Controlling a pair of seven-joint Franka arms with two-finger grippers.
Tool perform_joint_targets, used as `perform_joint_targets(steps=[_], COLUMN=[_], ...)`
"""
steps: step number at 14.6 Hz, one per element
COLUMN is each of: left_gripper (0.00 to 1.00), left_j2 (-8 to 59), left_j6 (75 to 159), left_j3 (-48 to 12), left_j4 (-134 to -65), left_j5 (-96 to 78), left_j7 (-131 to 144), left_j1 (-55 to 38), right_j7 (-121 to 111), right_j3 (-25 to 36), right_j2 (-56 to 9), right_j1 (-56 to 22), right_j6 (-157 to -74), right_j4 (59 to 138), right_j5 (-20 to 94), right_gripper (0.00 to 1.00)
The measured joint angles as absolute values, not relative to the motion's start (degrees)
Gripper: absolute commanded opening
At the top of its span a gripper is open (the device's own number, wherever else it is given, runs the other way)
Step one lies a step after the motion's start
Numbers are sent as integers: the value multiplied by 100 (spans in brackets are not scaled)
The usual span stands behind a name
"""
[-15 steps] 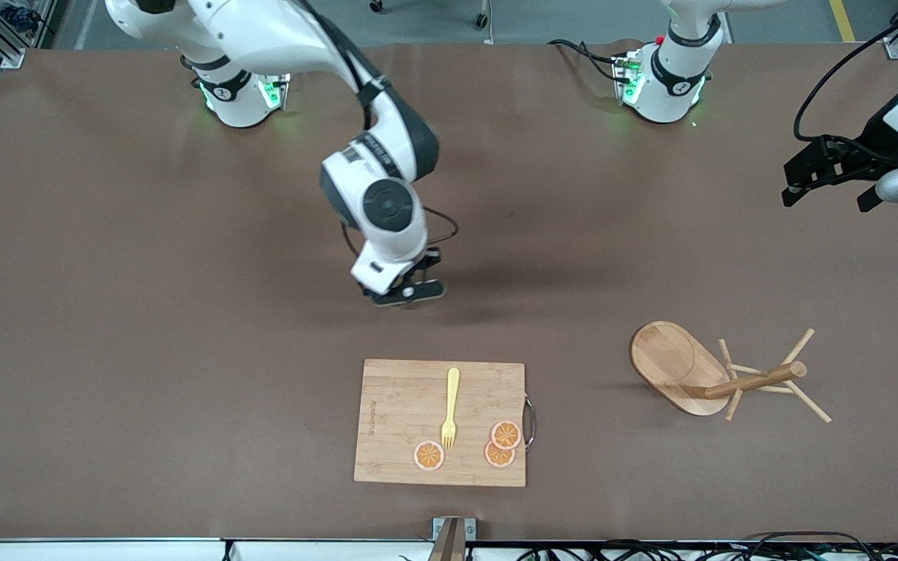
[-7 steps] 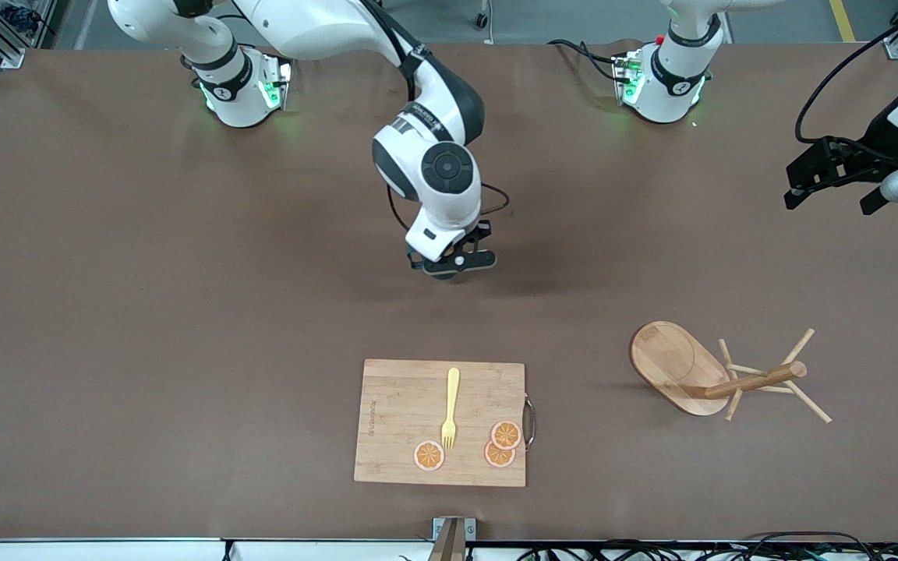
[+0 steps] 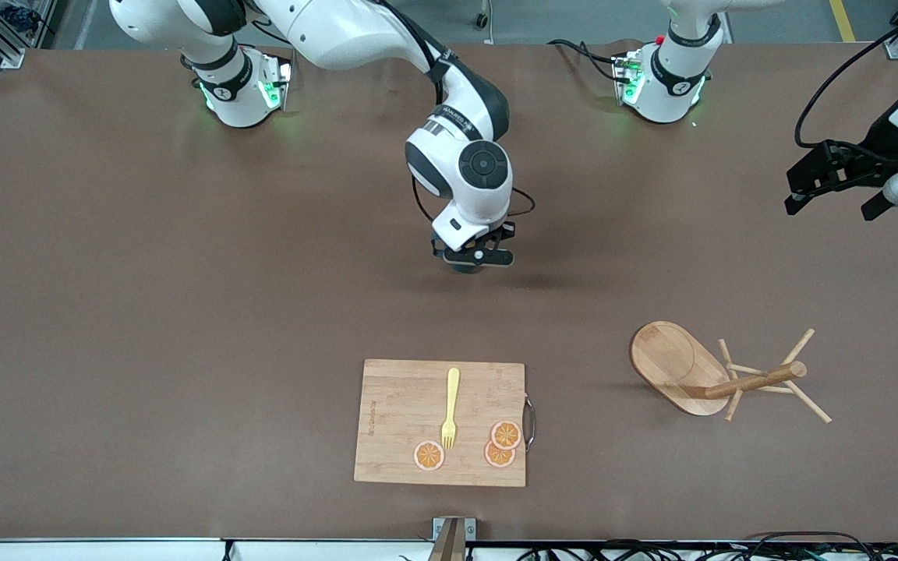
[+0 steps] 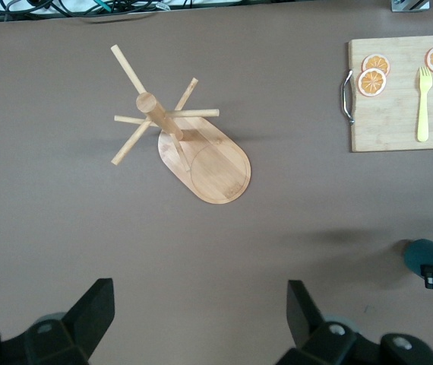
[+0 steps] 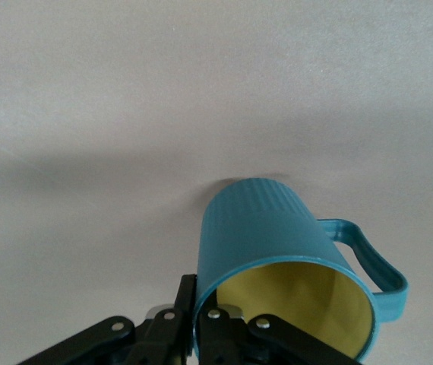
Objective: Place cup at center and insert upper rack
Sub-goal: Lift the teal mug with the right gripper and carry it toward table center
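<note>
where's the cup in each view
Front view: the cup barely shows, a teal sliver under the right end effector, over bare table farther from the camera than the cutting board.
Left wrist view: teal shape at the picture's edge.
Right wrist view: fills the lower middle, rim clamped.
Shared landmark: the cutting board, in the front and left wrist views only.

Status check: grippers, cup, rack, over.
Right gripper shut on cup rim, over table centre. Left gripper open, waiting above the left arm's end. Upper rack standing upright on its base. Nothing in the way.
</note>
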State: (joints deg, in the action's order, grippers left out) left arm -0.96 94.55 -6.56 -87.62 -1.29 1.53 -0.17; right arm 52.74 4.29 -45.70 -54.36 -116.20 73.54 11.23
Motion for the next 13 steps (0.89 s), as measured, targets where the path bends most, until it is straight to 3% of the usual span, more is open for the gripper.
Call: perform_joint_targets(steps=[6,7,8,9,13], left_gripper=[100,100,100,100,100], left_j2=[-3,2,7,12,18], left_j6=[9491,9491,9491,9491,9491], left_j3=[-1031,-1096,-1150,-1197,-1360], left_j4=[-8762,-8762,-8762,-8763,-8763], left_j5=[-132,-132,-132,-132,-168], left_j7=[638,713,779,822,906], left_j1=[-211,-212,-212,-213,-213], right_j7=[5594,5596,5601,5614,5839], right_j3=[247,245,247,246,267], right_j2=[-4749,-4777,-4782,-4783,-4782], right_j1=[-5472,-5493,-5507,-5512,-5500], right_j6=[-12014,-12028,-12026,-12021,-12023], right_j4=[7321,7316,7296,7285,7073], right_j5=[1170,1178,1180,1186,1200], right_gripper=[2,20,76,99,100])
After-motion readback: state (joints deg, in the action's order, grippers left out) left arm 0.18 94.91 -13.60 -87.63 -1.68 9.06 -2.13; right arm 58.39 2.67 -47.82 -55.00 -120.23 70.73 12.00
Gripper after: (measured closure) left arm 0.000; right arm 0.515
